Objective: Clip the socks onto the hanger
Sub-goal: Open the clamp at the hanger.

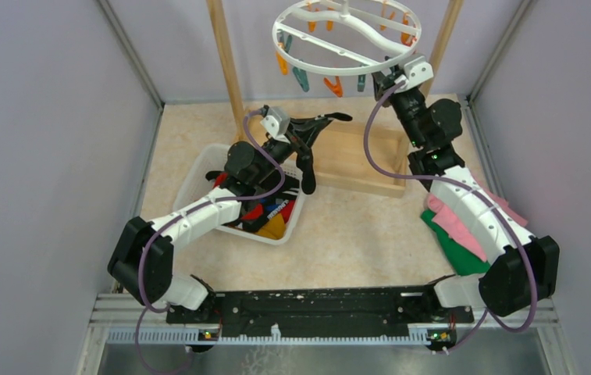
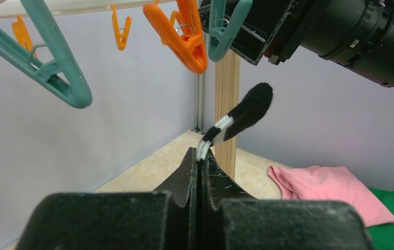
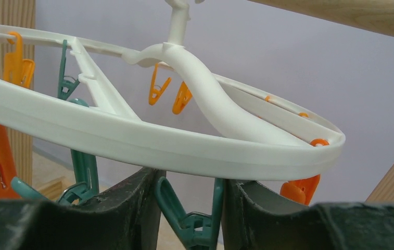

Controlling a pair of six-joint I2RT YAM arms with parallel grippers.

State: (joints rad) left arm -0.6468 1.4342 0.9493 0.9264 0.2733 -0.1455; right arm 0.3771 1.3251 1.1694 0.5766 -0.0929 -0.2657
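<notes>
Pale lilac-grey walls (image 1: pixel 42 117) enclose a beige speckled tabletop (image 1: pixel 354 226); a wooden rack frame (image 1: pixel 226 55) stands at the back.

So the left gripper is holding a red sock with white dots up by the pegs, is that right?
Not quite. The sock pinched in the left gripper is black with white stripes, not red with white dots. It is held up by the pegs, as the left wrist view shows.
</notes>
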